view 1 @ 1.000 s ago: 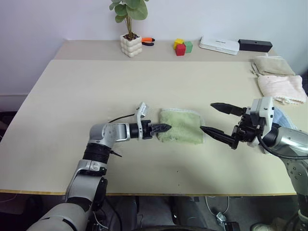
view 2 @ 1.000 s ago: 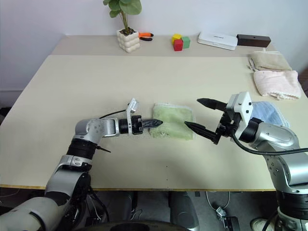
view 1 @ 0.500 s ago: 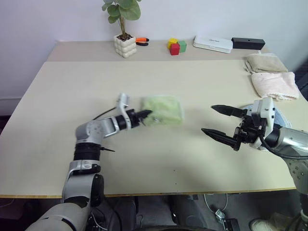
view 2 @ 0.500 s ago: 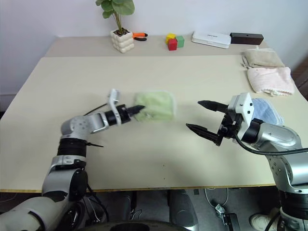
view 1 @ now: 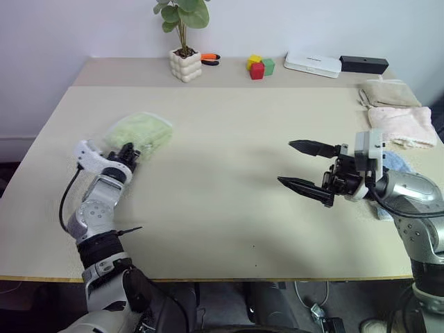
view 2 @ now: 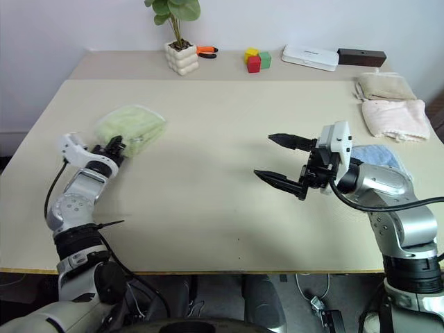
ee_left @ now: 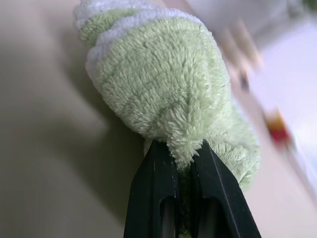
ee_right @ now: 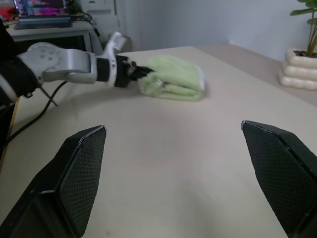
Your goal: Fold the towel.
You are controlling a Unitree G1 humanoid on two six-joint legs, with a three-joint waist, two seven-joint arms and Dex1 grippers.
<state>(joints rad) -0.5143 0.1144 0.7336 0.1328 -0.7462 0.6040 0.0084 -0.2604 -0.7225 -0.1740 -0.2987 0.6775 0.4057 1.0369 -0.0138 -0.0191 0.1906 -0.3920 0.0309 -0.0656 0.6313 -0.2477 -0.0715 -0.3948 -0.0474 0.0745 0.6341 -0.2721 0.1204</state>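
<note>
My left gripper (ee_left: pixel 182 161) has its fingers clenched on the bundled towel (view 1: pixel 139 132), holding it out near the worktop (view 1: pixel 229 139) edge, well away from the plant pot (view 1: pixel 184 64). My right gripper (view 1: pixel 300 165) hangs spread wide, grasping nothing. Folding looks done; I reckon the step is parking it. Next: lower, release without undoing the fold.

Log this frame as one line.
towel: folded, far left of table | left gripper: shut on towel | right gripper: open, empty
</note>
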